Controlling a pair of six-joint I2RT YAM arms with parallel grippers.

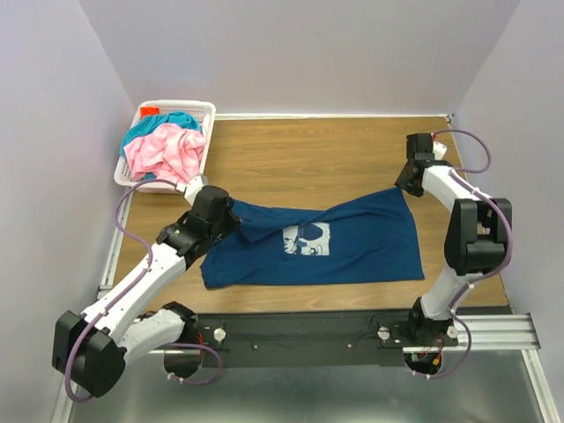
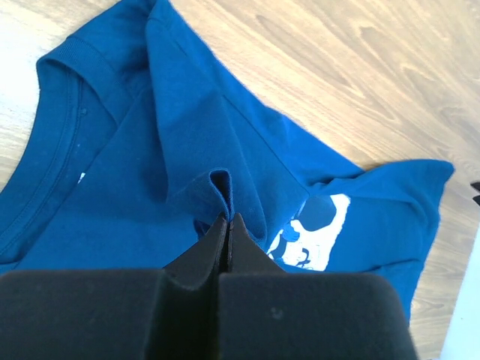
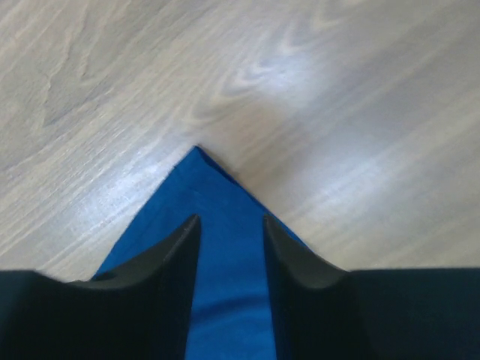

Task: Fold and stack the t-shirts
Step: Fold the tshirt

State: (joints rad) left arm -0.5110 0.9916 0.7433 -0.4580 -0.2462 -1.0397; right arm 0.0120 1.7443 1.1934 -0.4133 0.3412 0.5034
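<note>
The dark blue t-shirt (image 1: pixel 352 242) lies spread on the wooden table, its white cartoon print (image 1: pixel 307 239) facing up. My left gripper (image 1: pixel 231 214) is shut on a raised fold of this shirt beside the collar; in the left wrist view the cloth (image 2: pixel 187 127) bunches up right at the closed tips (image 2: pixel 229 217). My right gripper (image 1: pixel 404 187) stands open over the shirt's far right corner (image 3: pixel 206 180), whose blue point lies flat between and beyond the spread fingers (image 3: pixel 231 219). The pink t-shirt (image 1: pixel 167 154) and the teal one (image 1: pixel 163 121) sit crumpled in the basket.
A white lattice basket (image 1: pixel 209 110) stands at the table's back left corner. Bare wood (image 1: pixel 308 159) stretches behind the blue shirt. A black rail (image 1: pixel 308 330) runs along the near edge between the arm bases. Pale walls close in on three sides.
</note>
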